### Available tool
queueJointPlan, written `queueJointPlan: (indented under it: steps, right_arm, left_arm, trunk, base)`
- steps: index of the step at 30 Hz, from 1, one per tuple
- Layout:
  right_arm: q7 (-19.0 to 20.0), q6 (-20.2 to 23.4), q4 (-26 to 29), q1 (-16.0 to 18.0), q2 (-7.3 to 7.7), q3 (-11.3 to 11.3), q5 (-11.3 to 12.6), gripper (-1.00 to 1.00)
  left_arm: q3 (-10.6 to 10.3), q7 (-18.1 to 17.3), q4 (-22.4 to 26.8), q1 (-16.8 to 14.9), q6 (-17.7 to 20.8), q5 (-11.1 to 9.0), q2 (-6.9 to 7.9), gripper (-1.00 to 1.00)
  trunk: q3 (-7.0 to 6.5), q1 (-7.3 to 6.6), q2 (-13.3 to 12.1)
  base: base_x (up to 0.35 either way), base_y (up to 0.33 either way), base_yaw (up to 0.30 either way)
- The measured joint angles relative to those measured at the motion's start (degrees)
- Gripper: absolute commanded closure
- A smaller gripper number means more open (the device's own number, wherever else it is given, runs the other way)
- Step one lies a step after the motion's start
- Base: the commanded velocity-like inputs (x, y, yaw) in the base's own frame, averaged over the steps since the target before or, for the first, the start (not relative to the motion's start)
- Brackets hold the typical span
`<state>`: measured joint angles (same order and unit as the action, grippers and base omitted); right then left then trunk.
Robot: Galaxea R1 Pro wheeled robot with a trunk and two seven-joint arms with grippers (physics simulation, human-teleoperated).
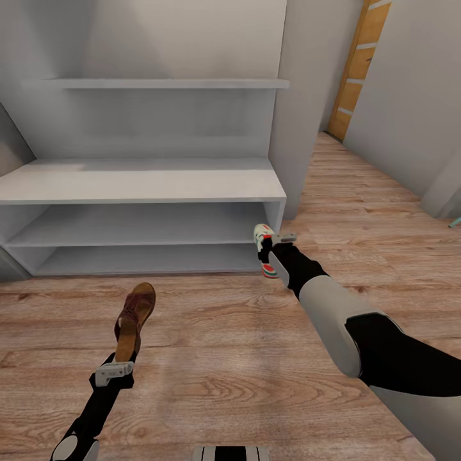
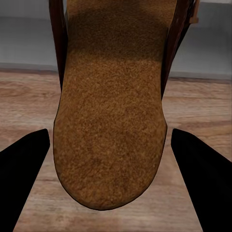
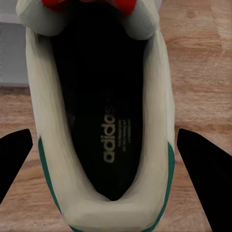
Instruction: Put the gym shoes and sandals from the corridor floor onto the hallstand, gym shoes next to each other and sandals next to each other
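A brown sandal (image 1: 136,315) is held above the corridor floor (image 1: 211,358) in front of the hallstand (image 1: 147,182), toe pointing toward it. My left gripper (image 1: 123,353) is closed on the sandal's heel. In the left wrist view the tan footbed of the sandal (image 2: 111,121) sits between the black fingers (image 2: 24,169) of the left gripper (image 2: 110,131). A white gym shoe (image 1: 262,238) is by the hallstand's right front corner. My right gripper (image 1: 273,255) is closed on the gym shoe (image 3: 104,121), and the right gripper (image 3: 105,133) straddles its heel end.
A thin floating shelf (image 1: 160,83) hangs on the wall above the hallstand. A grey wall corner (image 1: 301,128) stands right of it, with the corridor running back to a wooden door (image 1: 358,64). The hallstand's two shelf compartments (image 1: 141,224) are open at the front.
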<state>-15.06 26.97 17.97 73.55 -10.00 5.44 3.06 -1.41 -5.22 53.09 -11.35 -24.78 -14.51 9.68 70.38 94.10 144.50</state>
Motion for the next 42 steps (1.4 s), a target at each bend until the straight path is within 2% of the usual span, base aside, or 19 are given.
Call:
queueJointPlan:
  steps: [17,29,42]
  right_arm:
    - [0.09,0.78,0.04,0.28,0.0,0.0,0.48,1.0]
    - [0.14,0.8,0.04,0.28,0.0,0.0,0.5,1.0]
    - [0.2,0.8,-0.01,0.18,0.0,-0.01,0.49,1.0]
  left_arm:
    - [-0.08,-0.08,-0.03,0.01,0.0,0.01,-0.1,1.0]
    - [-0.08,-0.09,-0.09,0.01,0.0,0.0,-0.1,1.0]
    - [-0.09,-0.11,-0.09,-0.01,-0.07,0.0,-0.14,1.0]
  trunk:
    - [0.0,0.0,0.0]
    - [0.0,0.0,0.0]
    - [0.0,0.0,0.0]
  base:
    - [0.0,0.004,0.0]
    - [-0.028,0.145,0.0]
    - [-0.006,0.028,0.0]
